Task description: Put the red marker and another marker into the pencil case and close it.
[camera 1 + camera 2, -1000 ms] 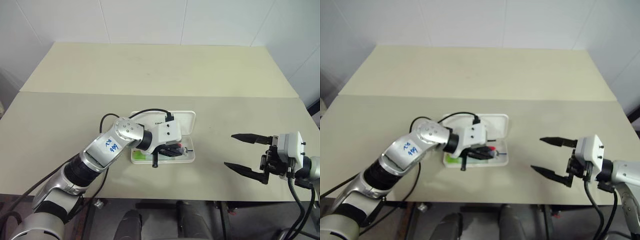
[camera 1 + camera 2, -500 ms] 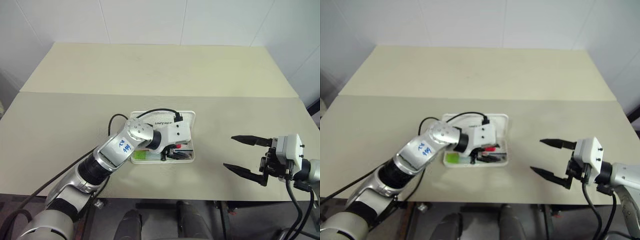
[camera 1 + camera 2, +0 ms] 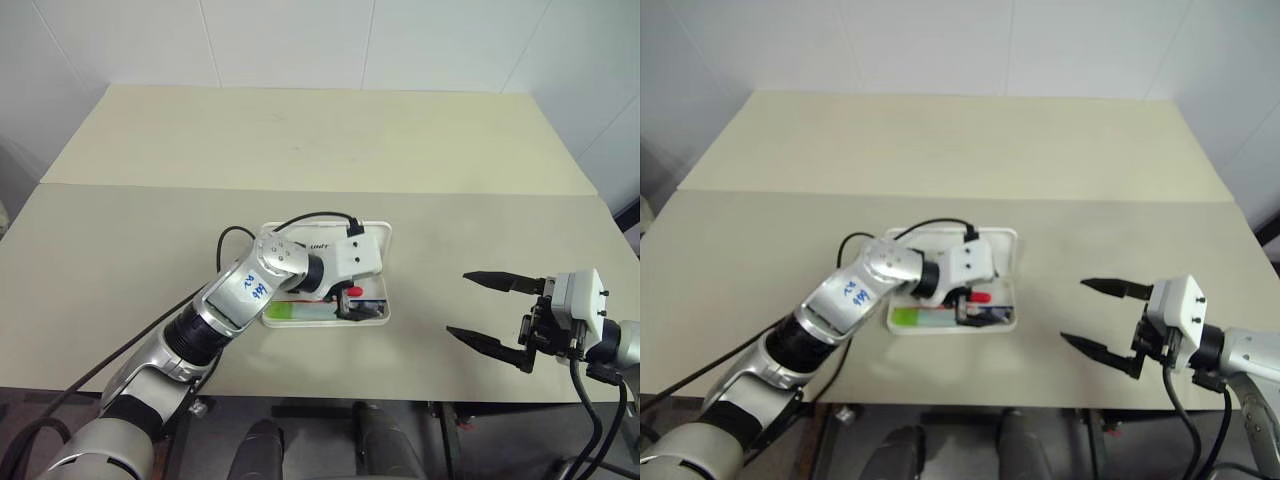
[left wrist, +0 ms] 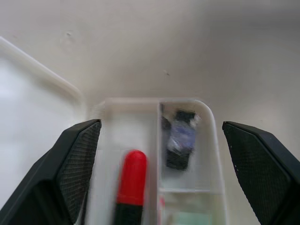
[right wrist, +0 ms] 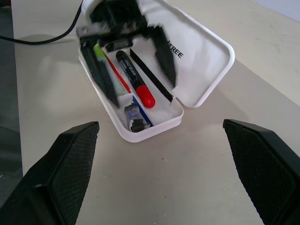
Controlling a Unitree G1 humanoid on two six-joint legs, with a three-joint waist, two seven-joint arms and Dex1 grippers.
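The white pencil case (image 5: pixel 201 56) lies open on the table, its lid flat behind the tray. In the tray the red marker (image 5: pixel 136 80) lies loose, red end toward the end compartment, and shows again in the left wrist view as the red marker (image 4: pixel 131 178). Beside it sits another marker (image 3: pixel 285 312), lime green, partly hidden by a finger. My left gripper (image 5: pixel 142 93) hovers open just above the tray, one finger on each side of the red marker, holding nothing. My right gripper (image 3: pixel 458 302) stands open and empty over bare table, well right of the case.
A small dark and blue item (image 4: pixel 180 139) fills the tray's end compartment. A black cable (image 3: pixel 300 222) loops over the lid. The beige table (image 3: pixel 300 140) stretches far behind the case, with a seam across it; its front edge runs close below the case.
My left gripper opened and let go of the red marker, which now lies in the tray. The hand shifted slightly right. The right arm stayed still.
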